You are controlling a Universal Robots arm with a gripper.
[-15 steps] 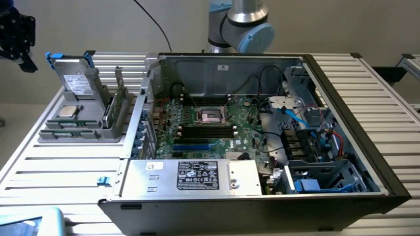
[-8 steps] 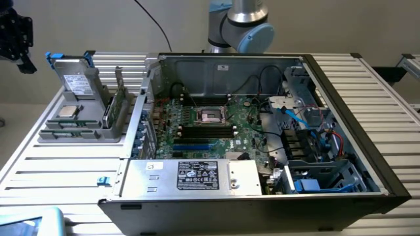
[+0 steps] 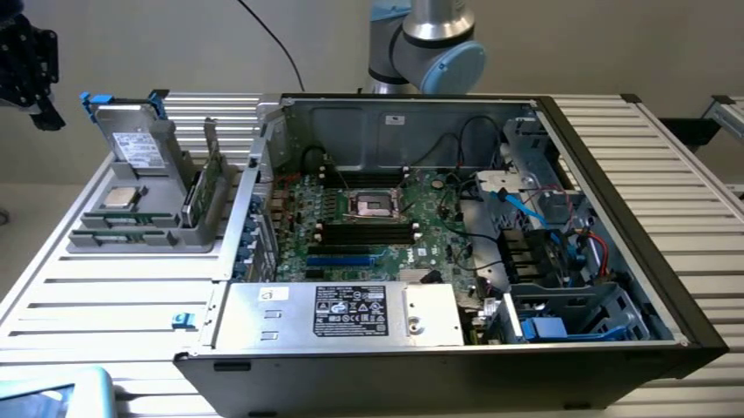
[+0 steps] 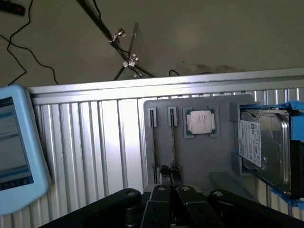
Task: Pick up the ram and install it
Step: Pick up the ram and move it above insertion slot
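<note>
My gripper (image 4: pixel 170 175) hangs closed and empty over the ram (image 3: pixel 205 193), edge-up in the grey holder (image 3: pixel 139 241). It looks light, stiff and fragile, so I'd pinch its long top edge.

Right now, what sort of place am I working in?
Probably a lab bench for computer assembly: an open black desktop case with a green motherboard lies on a ribbed aluminium table, beside a grey parts holder holding a square silver processor chip.

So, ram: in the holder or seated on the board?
Not seated. The ram stands on edge in the grey holder beside the case; the motherboard's black slots look empty.
</note>
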